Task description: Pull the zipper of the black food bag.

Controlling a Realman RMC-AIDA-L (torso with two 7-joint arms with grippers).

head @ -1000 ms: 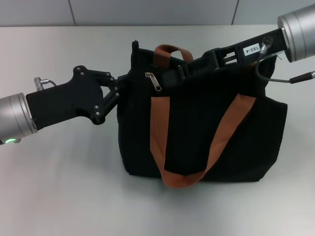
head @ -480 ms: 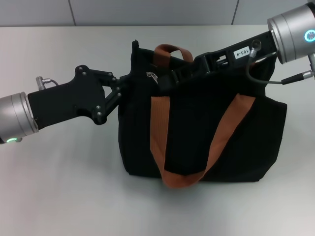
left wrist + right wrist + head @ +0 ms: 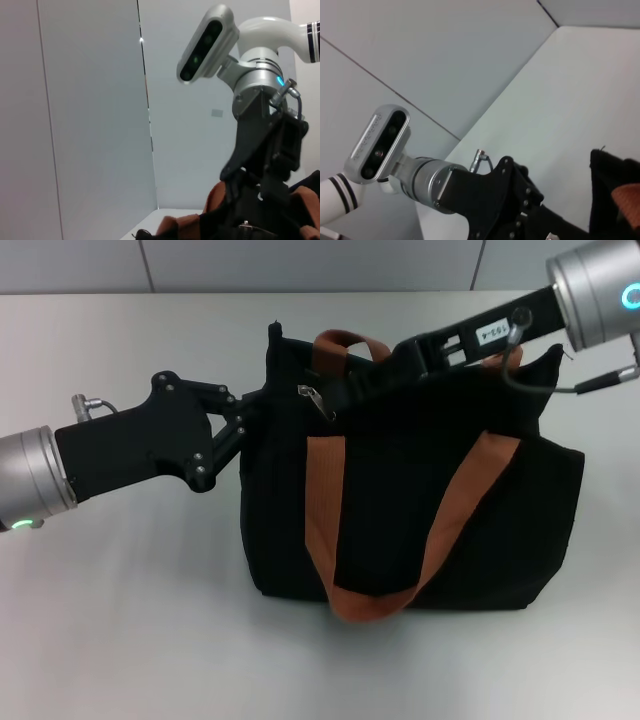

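The black food bag stands in the middle of the table in the head view, with orange-brown straps across its front and top. The silver zipper sits near the left end of the top edge. My left gripper is shut on the bag's left end. My right gripper reaches in from the upper right over the bag top and sits right beside the zipper, black against black. The left wrist view shows the right arm above the bag. The right wrist view shows the left arm.
The bag stands on a pale grey table with bare surface in front and to the left. A grey panelled wall runs along the far edge. The right arm's cable loops over the bag's right top corner.
My right gripper moved left along the bag top onto the zipper, whose dangling tab is now partly covered. The right wrist then shifted slightly. The left arm and the bag stayed put.
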